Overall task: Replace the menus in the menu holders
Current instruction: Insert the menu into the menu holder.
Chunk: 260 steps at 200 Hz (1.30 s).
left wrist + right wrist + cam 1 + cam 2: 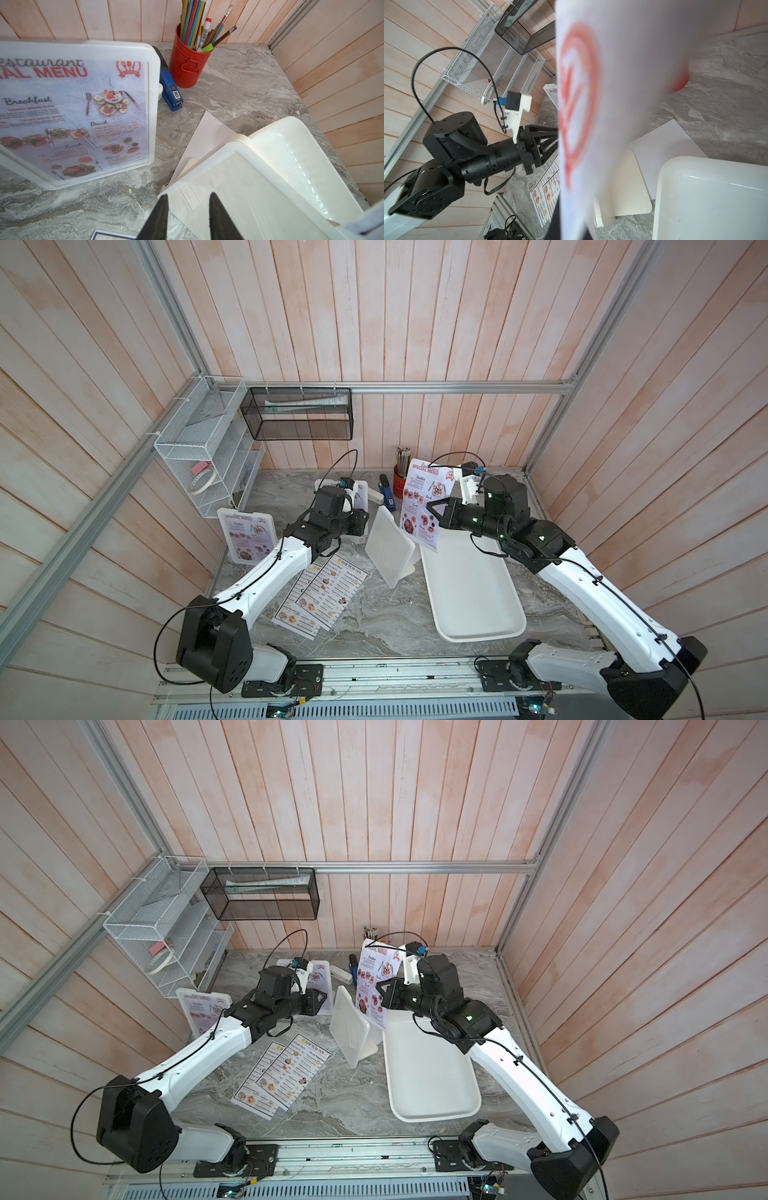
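My right gripper (pixel 430 506) is shut on a "SPECIAL MENU" sheet (pixel 424 499), which hangs upright above the tray's far end and fills the right wrist view as a blur (pixel 591 104). A white menu holder (pixel 390 547) leans in mid-table with only faint print behind its window (pixel 199 187). My left gripper (pixel 189 195) is open, its tips in the air left of that holder. Two more holders (pixel 247 535) (pixel 153 104) show special menus. Two "DIM SUM INN" menus (pixel 320 597) lie flat on the table.
A shallow white tray (pixel 473 593) lies right of the middle holder. A red pencil cup (pixel 187 62) and a blue stapler (pixel 170 91) stand at the back. A blank white sheet (pixel 207 135) lies behind the holder. Wire baskets (pixel 208 448) hang on the left wall.
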Tool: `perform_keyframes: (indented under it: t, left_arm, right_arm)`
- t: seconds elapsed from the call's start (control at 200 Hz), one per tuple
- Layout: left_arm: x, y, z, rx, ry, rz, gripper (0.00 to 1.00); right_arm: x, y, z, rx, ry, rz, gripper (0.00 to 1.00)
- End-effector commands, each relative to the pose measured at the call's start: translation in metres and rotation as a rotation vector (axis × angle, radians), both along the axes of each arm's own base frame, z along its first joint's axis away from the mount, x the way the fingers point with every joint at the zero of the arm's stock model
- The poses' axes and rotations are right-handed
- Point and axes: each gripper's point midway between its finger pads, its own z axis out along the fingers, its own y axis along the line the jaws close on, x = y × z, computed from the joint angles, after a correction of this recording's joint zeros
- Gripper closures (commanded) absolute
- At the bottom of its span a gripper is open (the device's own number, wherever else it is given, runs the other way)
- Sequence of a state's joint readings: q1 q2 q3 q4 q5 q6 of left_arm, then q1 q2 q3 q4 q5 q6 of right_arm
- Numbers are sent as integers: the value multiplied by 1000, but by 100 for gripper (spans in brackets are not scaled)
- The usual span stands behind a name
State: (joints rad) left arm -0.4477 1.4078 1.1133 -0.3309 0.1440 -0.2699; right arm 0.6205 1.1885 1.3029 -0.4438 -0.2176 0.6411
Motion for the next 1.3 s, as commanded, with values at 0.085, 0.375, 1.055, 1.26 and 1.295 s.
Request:
perform_keyframes:
  t: [0.085,0.375,1.055,1.26,1.295]
  left_arm:
    - [0,-3,20,12,-50,-14,65]
    - [-3,1,23,25,-54,-7,65]
    - [-12,2,29,34,-59,-11,65]
    - [-18,1,34,6,-54,-21,65]
    - [-20,-1,35,-8,-51,-25,65]
  right_arm:
    - [-3,1,-3,-11,-17,61,100]
    - [2,8,-10,-29,-21,95,100]
    - [16,34,-22,-37,-85,207,100]
    - [25,39,-27,-35,-99,203,100]
    - [27,40,-28,-34,-103,202,100]
